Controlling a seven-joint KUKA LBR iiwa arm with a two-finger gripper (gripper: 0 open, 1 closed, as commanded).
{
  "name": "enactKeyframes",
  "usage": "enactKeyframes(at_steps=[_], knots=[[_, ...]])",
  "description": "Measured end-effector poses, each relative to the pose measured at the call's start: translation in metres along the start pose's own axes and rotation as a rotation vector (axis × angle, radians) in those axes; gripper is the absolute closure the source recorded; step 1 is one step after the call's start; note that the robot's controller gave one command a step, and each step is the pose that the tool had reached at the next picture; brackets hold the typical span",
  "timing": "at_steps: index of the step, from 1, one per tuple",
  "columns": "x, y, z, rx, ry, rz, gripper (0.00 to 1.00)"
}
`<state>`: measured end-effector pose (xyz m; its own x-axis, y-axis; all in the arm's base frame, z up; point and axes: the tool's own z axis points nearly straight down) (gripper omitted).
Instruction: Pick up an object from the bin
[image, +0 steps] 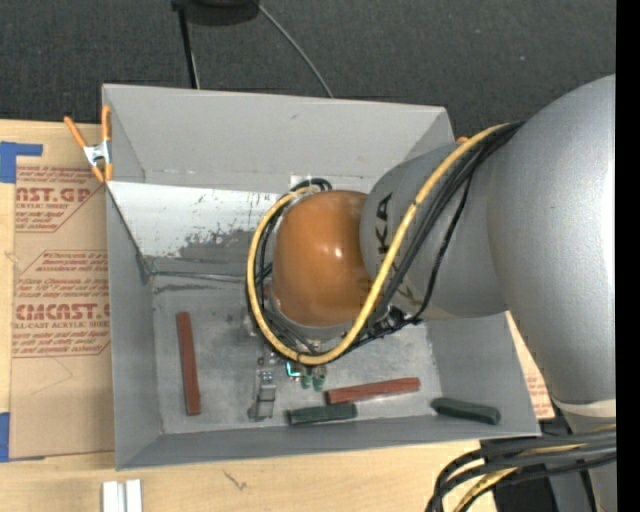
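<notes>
Started with the big grey arm (540, 220) closest to the lens, in from the right with its orange cover (315, 260) low over the middle of the bin (270, 130) and the gripper (292, 374) tucked underneath, and honestly couldn't tell if open, closed or clamped on anything. Saw nothing lifted: a reddish-brown stick (187, 363) flat on the floor at the left, a red stick (372, 390) and a dark stick (320, 414) by the near wall just beside the gripper, a second dark stick (465, 410) further right. Figured the pick as barely begun, grabbing and raising all left to do.
</notes>
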<state>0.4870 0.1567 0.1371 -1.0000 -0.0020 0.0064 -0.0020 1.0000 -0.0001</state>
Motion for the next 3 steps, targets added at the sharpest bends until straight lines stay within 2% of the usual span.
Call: enactKeyframes(at_steps=[1, 2, 3], knots=[[-0.002, -0.001, -0.002, -0.001, -0.006, 0.002, 0.0], [-0.043, -0.076, 0.053, -0.001, -0.01, -0.047, 0.0], [-0.044, -0.095, 0.01, 0.001, -0.001, -0.095, 0.0]])
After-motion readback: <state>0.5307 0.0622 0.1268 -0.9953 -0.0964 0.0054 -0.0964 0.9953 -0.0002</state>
